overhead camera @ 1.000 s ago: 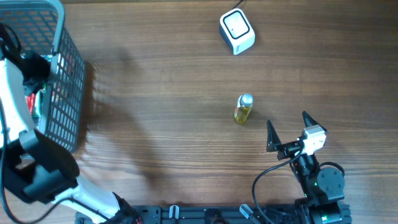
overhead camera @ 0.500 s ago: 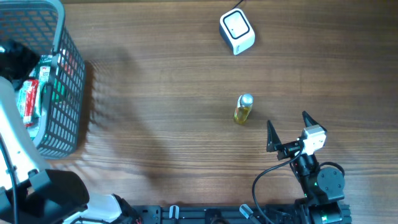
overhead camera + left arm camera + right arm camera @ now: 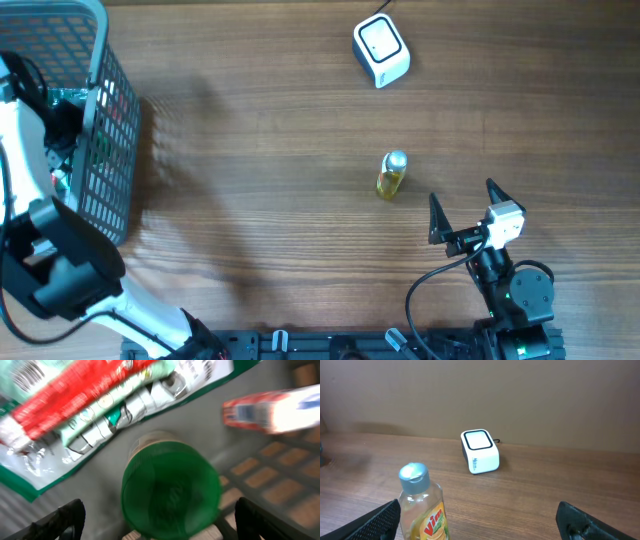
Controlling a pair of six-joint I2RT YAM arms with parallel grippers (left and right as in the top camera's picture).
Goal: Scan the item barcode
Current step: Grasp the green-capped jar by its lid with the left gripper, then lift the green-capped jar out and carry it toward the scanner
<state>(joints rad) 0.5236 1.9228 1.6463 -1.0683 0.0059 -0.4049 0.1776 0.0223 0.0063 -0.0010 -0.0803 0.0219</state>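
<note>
Your left claw [image 3: 159,516] has just spread wide inside the wire basket [image 3: 110,120] and grips nothing. A round, smooth, green-lidded jar [image 3: 170,490] sits between its fingers [image 3: 65,519], with a crinkly red-and-green foil packet [image 3: 100,405] and a red-and-white carton [image 3: 270,407] beyond. That reads as opening to grasp the jar, which is not yet picked up. Your right claw [image 3: 463,200] gapes empty near the worktop's [image 3: 260,200] front right edge. The clear yellow-filled bottle [image 3: 391,175] stands mid-worktop, and the glossy white scanner [image 3: 381,50] is by the far edge.

A wooden table [image 3: 260,120] carries a grey basket [image 3: 105,150], a yellow bottle [image 3: 391,176] and a white scanner [image 3: 381,50]
</note>
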